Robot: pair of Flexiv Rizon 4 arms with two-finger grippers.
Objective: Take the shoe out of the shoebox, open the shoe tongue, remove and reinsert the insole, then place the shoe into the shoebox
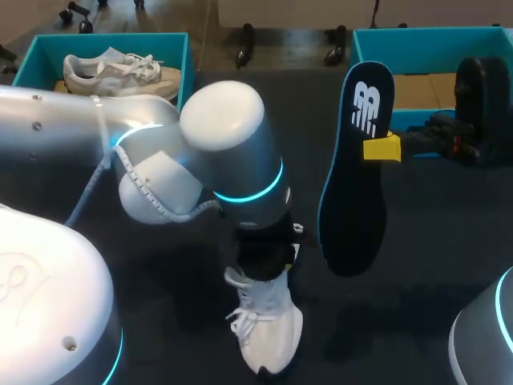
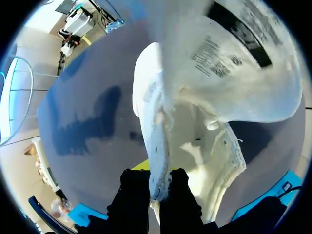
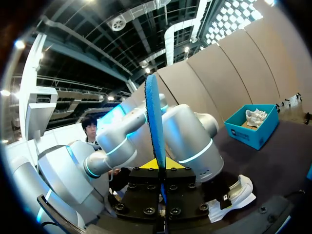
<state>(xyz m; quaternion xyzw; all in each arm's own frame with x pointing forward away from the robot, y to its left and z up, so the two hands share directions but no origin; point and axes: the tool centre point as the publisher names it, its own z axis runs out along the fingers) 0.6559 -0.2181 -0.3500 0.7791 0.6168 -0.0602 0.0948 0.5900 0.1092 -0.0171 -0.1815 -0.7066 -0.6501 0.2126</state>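
Observation:
A white laced shoe stands on the dark table near the front middle. My left gripper comes down on it from above, shut on the rim of the shoe's opening. The tongue with its printed label is folded back ahead of the fingers. To the right and well above the table, my right gripper is shut on a dark insole with a blue edge and a white logo. The insole hangs upright, and in the right wrist view it shows edge-on between the fingers.
A teal shoebox at the back left holds another white shoe. A second teal box stands at the back right, behind my right gripper. My bulky left arm covers the table's middle left.

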